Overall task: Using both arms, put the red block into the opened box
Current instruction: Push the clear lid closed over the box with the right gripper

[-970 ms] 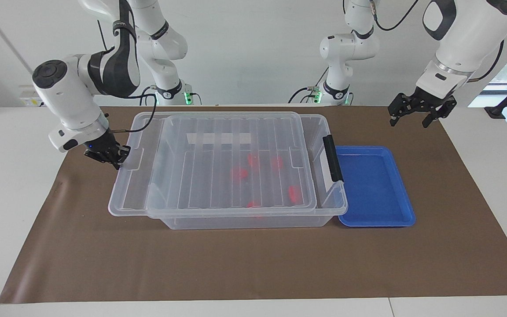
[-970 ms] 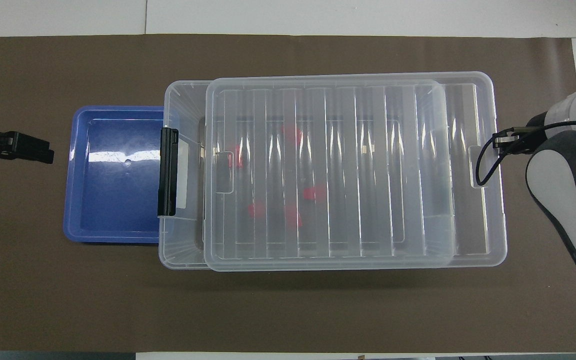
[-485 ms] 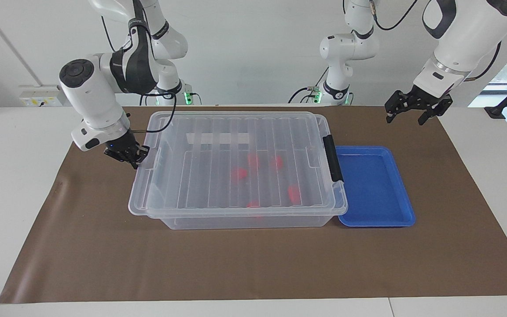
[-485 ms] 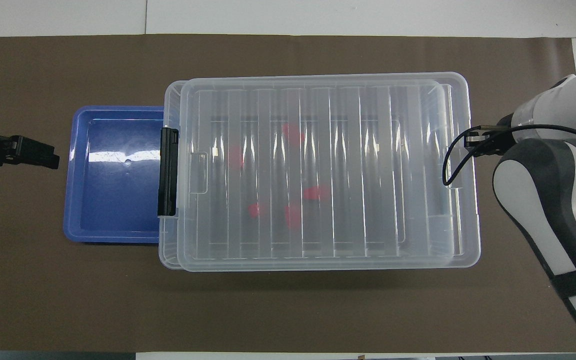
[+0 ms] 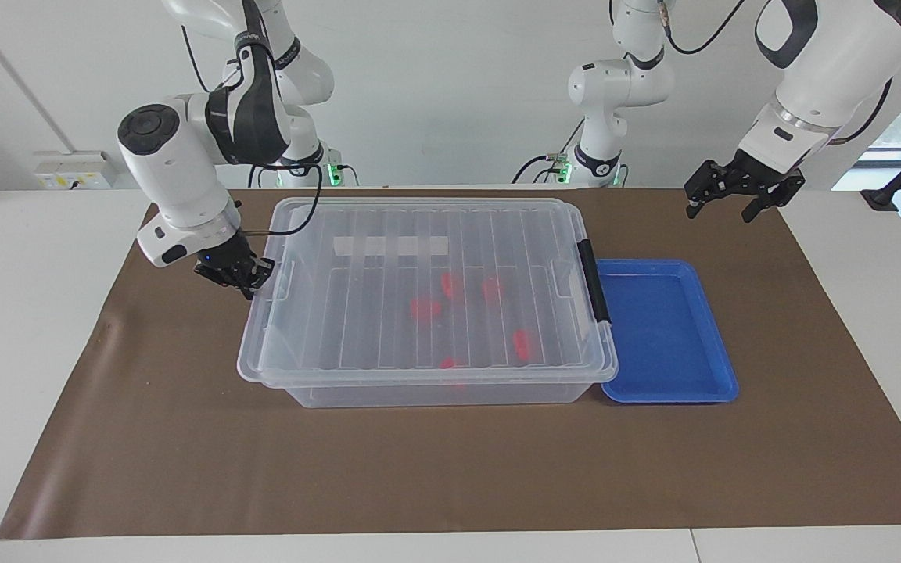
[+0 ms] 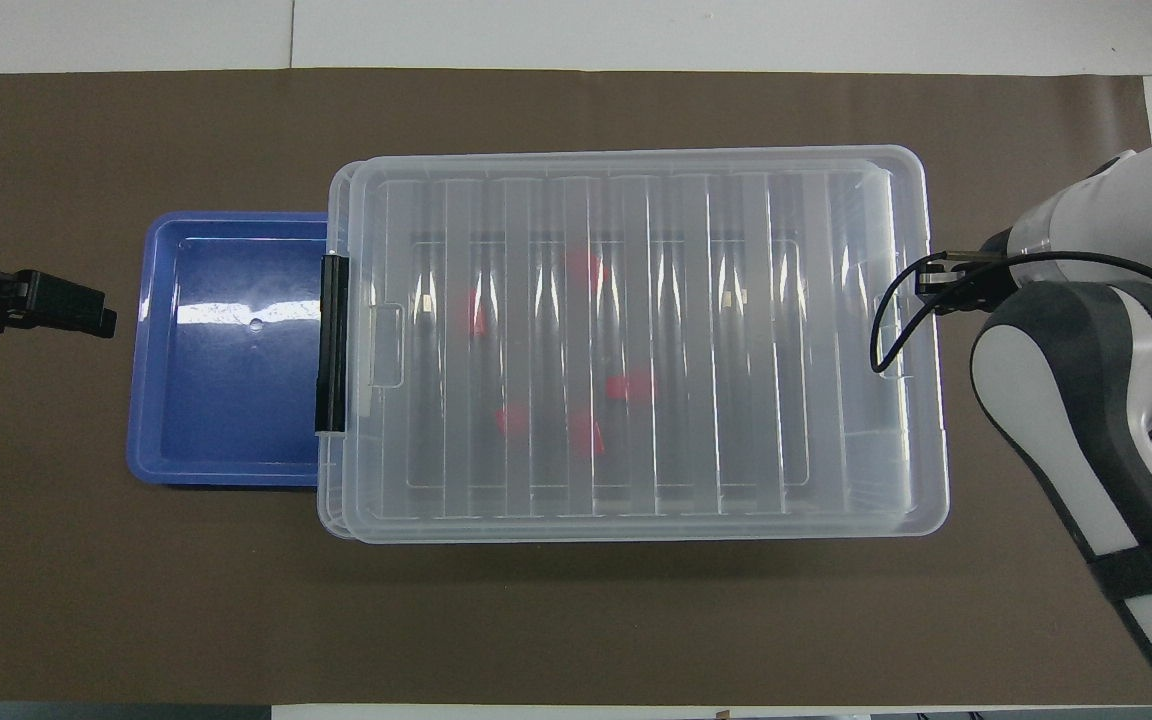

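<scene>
Five red blocks (image 5: 425, 307) lie inside the box (image 5: 427, 379) mid-counter, under its lid (image 5: 419, 234). Right hand (image 5: 238, 275), fingertips shut, sits at the lid's edge toward the right arm's end; whether it pinches the rim I cannot tell. Left hand (image 5: 732, 199) hangs open over the counter's left side by the tray (image 5: 665, 391). Blocks look light, stiff and a bit slick: pinch across flat sides.

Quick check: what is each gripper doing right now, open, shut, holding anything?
Left gripper: open, holding nothing, raised near the blue tray.
Right gripper: shut, at the lid edge.
</scene>
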Available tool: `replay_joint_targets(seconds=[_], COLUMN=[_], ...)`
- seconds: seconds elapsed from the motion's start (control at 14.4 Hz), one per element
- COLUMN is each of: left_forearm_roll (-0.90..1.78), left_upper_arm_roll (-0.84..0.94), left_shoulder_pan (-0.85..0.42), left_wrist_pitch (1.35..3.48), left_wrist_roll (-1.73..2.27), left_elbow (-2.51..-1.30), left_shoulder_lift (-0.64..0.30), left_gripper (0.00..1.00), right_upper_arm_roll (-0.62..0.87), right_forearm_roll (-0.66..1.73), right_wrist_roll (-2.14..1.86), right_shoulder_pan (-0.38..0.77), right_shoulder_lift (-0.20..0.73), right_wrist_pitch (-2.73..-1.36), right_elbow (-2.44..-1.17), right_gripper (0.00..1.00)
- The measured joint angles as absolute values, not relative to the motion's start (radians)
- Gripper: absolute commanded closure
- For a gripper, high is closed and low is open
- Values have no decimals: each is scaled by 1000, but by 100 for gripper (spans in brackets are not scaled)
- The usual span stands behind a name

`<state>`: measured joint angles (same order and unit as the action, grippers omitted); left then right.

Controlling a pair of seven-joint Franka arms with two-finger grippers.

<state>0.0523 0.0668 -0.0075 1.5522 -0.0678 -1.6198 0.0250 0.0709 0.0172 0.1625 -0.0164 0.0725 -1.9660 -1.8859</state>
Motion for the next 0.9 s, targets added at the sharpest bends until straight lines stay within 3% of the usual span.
replay_joint_targets(seconds=[0.9], left_forearm_roll=[34], left_upper_arm_roll=[71], left_shoulder_pan=[-8], left_wrist_pitch=[1535], left_wrist_roll=[-70], left_elbow=[-1611], left_shoulder_lift=[18], left_gripper=[0], right_upper_arm_roll=[71], right_forearm_roll=[17], right_wrist_roll=[173], right_shoulder_pan=[0], right_shoulder_lift=[72], right_wrist_pitch=[-1966], right_elbow=[-1886], right_gripper=[100])
